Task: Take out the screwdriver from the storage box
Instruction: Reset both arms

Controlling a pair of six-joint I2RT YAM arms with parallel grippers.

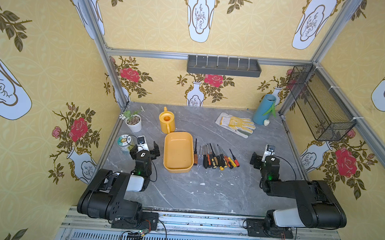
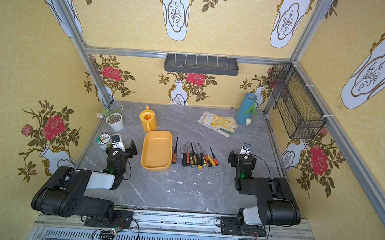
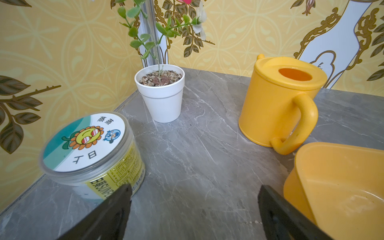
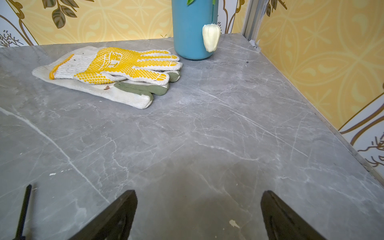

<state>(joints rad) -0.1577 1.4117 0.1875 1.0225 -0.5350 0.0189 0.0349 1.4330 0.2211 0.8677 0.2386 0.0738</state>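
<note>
The storage box (image 1: pixel 177 152) (image 2: pixel 156 151) is a shallow yellow-orange tub left of the table's middle, and its inside shows nothing in it. Several screwdrivers (image 1: pixel 216 158) (image 2: pixel 194 157) lie in a row on the table just right of it. My left gripper (image 1: pixel 149 146) (image 2: pixel 127 145) (image 3: pixel 194 190) hovers left of the box, open, nothing between its fingers; the box's corner (image 3: pixel 340 187) sits beside one finger. My right gripper (image 1: pixel 261 155) (image 2: pixel 239 152) (image 4: pixel 199 194) is open over bare table right of the row. One black shaft (image 4: pixel 24 209) shows in the right wrist view.
A yellow watering can (image 1: pixel 167 122) stands right behind the box. A white plant pot (image 1: pixel 133 122) and a round tin (image 1: pixel 125 142) sit at the left edge. Gloves (image 1: pixel 236 126) and a blue vase (image 1: pixel 264 109) are at the back right, left of a wire basket (image 1: pixel 320 104).
</note>
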